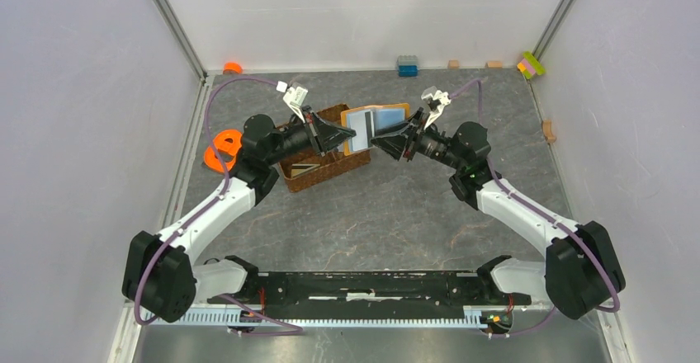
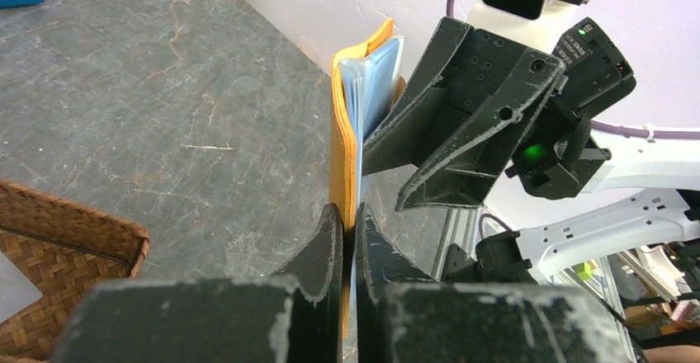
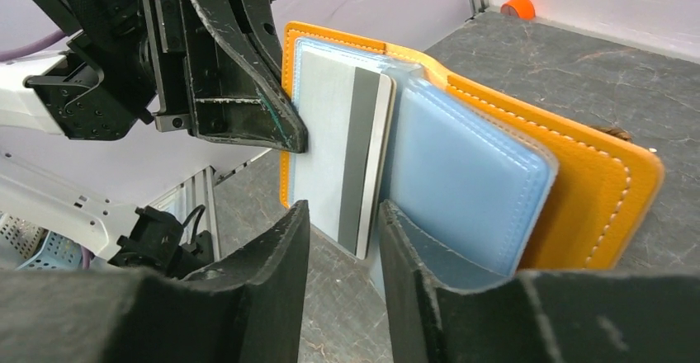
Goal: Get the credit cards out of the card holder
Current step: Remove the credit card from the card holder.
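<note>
Orange stitched leather: the card holder [image 3: 596, 183] stands open on edge over the grey, stone-veined table [image 1: 396, 214], between two arms.

The left gripper [image 2: 350, 224] has its scuffed black fingers pinched tight on the holder's orange cover edge. The right gripper [image 3: 342, 214] has its fingers partly apart, clamping nothing. In the gap between them shows a flat, pale grey credit card [image 3: 330, 144] with a dark stripe, sticking out of the smooth pale blue lining. A brown woven tray [image 1: 318, 175] sits just beside the holder.

Our white left arm [image 1: 210, 210] and white right arm [image 1: 516, 206] have big black joints. Thin purple cables [image 2: 619, 126] loop along them. Our black left gripper [image 2: 349, 214] and black right gripper [image 3: 342, 214] look scratched.
</note>
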